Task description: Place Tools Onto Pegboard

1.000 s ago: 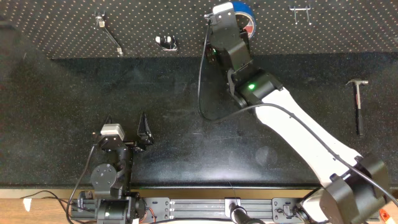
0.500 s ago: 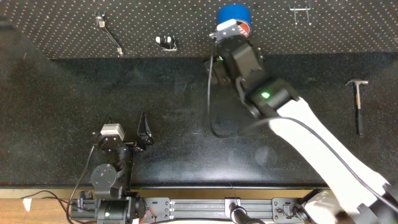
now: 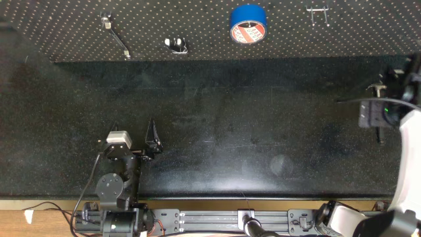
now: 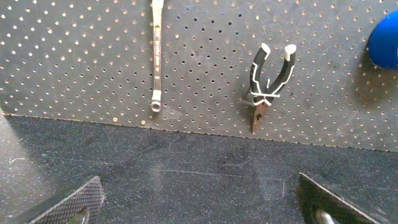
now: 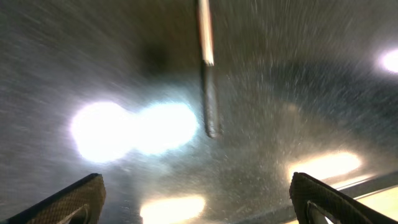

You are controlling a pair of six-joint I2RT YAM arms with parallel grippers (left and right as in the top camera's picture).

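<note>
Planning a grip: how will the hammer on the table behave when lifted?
The hammer looks rigid, so it should not flex. Its head sits at one end, so held mid-handle it will probably tip head-down. The slim handle might twist between the jaws.

Overhead view looking down, left wrist facing shared pegboard (image 4: 74, 56), right wrist close over tabletop (image 5: 280, 93)

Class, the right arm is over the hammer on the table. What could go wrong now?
The hammer lies flat with a thin handle; the right gripper, jaws open, could grip far from the head, so it tips or slips.
The empty hook hangs near the blue tape roll; a swinging hammer might knock that.
</note>
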